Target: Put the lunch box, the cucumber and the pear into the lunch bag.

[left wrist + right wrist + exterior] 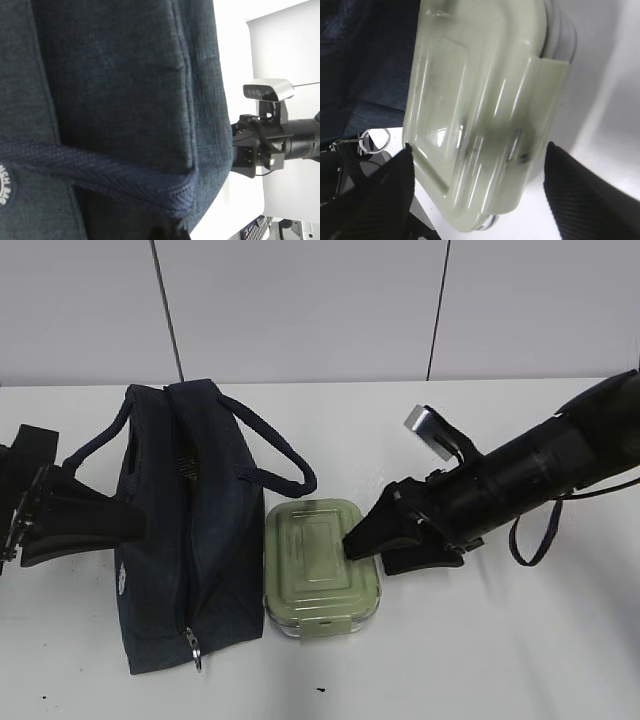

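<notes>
The lunch box (pixel 322 566) lies flat on the white table (pixel 480 660), its pale green lid up and its front clip at 6 o'clock in the exterior view. It looks rigid: a ribbed hard lid over a clear base. I judge it light to moderate in weight, with smooth, probably slippery sides, so a grip across the two long sides, low on the lid rim where the edge gives some purchase, seems the safest hold. The clip is best left alone, since pressure there might spring the lid.

The right gripper (pixel 479 187) stands open, and in the right wrist view its two dark fingers (pixel 380 190) sit on either side of the box, not visibly touching it. In the exterior view this gripper comes in from 3 o'clock, its tip over the box's right edge.

Just beside the box at 9 o'clock, touching or nearly so, stands the lunch bag (pixel 185 530), dark navy, with its loop handles up and the zipper ring at its near end. The left gripper (pixel 125 523) is pressed against the bag's 9 o'clock side; it is closed. Neither cucumber nor pear shows in any view.
</notes>
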Robot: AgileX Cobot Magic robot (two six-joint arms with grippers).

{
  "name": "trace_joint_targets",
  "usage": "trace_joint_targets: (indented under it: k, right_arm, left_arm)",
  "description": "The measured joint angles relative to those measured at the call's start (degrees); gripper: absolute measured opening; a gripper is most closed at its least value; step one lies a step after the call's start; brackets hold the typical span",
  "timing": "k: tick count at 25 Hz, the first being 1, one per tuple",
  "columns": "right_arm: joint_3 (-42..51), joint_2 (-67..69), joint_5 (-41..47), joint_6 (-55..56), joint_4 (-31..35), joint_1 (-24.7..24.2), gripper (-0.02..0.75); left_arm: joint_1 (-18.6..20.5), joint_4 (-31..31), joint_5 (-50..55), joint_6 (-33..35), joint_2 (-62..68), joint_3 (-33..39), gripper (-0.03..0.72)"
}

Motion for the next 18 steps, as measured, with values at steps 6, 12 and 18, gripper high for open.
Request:
trace_joint_targets:
  k: [6,12,18]
  right_arm:
    - [0.00,0.00,-2.37,0.00,2.76,0.65,0.615]
    - [0.00,1.72,-2.15,0.00,4.94,0.70,0.605]
    - [0.00,5.92,0.55,0.00,5.62,0.70,0.596]
  left_arm:
    - [0.00,0.00,0.00,0.00,0.00,0.00,-0.015]
    - [0.00,0.00,0.00,0.00,0.00,0.00,-0.015]
    - [0.00,0.00,0.00,0.00,0.00,0.00,-0.015]
